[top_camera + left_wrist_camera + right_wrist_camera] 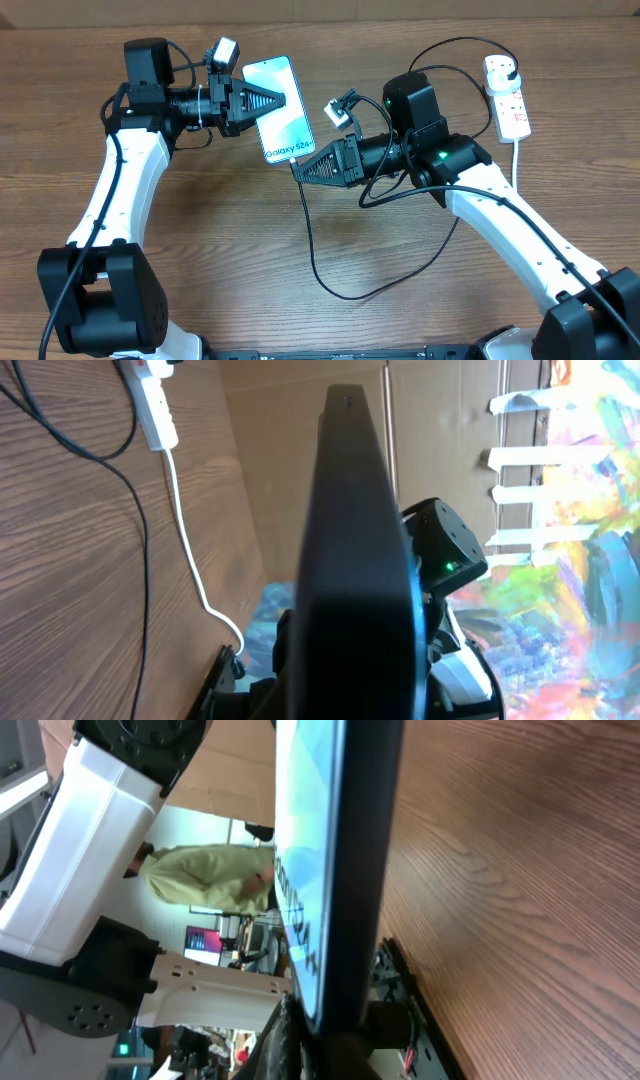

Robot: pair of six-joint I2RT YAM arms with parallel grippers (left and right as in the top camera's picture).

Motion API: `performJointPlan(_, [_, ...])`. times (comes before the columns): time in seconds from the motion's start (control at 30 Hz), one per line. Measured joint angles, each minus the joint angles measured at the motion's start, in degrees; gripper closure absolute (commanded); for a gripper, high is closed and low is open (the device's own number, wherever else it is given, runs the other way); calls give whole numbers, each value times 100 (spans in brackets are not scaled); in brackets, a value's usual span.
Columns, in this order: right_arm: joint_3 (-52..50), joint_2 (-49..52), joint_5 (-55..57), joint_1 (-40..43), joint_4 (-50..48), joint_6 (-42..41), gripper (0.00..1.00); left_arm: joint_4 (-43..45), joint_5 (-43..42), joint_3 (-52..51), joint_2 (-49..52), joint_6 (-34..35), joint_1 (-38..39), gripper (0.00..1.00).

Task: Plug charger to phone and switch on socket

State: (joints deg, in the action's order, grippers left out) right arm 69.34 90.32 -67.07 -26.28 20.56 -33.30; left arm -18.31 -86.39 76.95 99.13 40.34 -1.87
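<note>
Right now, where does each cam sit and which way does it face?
Overhead: above the table, facing straight down; both arms, phone, socket, charger show.
Left wrist: behind the left pincer, facing along the phone's dark edge toward the right arm.
Right wrist: behind the right pincer, facing along the phone's lit side toward the left arm.
Shared: both wrist views see the phone edge-on; overhead and left wrist both show the socket.

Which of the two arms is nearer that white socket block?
Right. The right arm has its black wrist close beside the socket without touching it; the left arm is across the table, beyond the phone.
</note>
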Motion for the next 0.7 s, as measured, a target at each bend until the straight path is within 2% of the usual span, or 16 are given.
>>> performJointPlan(0.7, [0, 0, 4, -7, -260, -177, 96, 17, -22, 0, 2, 2, 0, 96])
